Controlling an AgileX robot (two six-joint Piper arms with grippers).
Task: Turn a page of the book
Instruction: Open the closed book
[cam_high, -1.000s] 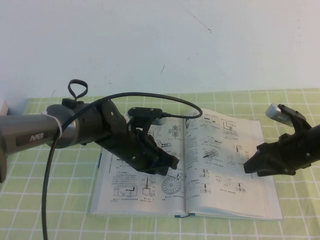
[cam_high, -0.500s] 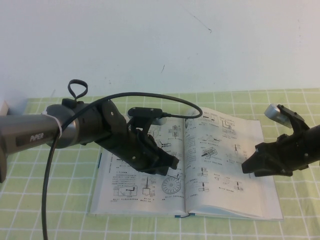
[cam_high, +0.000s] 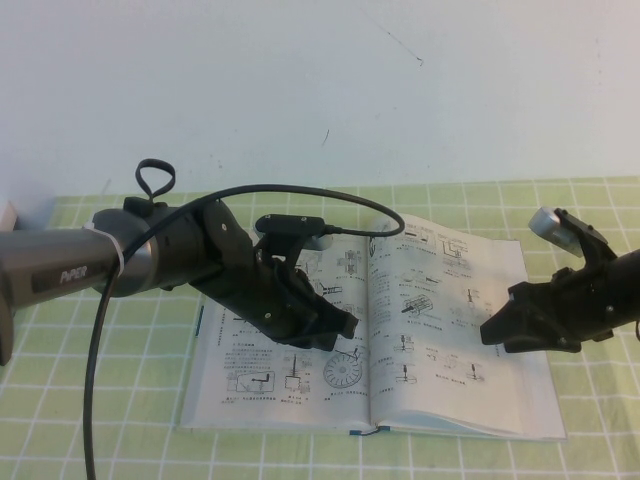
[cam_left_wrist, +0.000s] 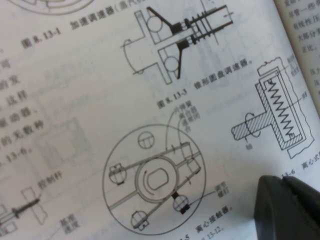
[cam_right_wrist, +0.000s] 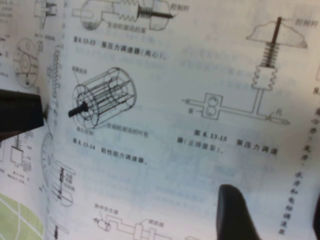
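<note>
the large thick book (cam_high: 372, 335), white pages crowded with black technical diagrams and a thin grey-blue cover edge, lies open and flat on the green-and-white checked cloth of the counter (cam_high: 80, 400), roughly central and nearer the robot than the pale wall. the right-hand leaf is starting to bow up as it slides toward the spine, so the turn itself looks only just begun, and everything that matters (catching a leaf, carrying it over the spine, laying it down) is left to do.

the left claw (cam_high: 340, 325) sits low on the left-hand page, just above the dark ring figure near the gutter, and seems to press or rest there; i cannot tell how its fingers stand, since the left wrist view shows only one dark tip (cam_left_wrist: 287, 207) over the printed paper. the right claw (cam_high: 497, 332) presses on the outer part of the right-hand page (cam_high: 450, 330), the thin white leaf with many small drawings, and pushes it left; in the right wrist view two dark fingertips (cam_right_wrist: 235, 212) stand well apart with bare paper between them, so it is wide and holds nothing. my guess is that this leaf is the one to be taken.

count: one book, two open faces showing, two arms, two claws, one black cable looping over the left arm.
</note>
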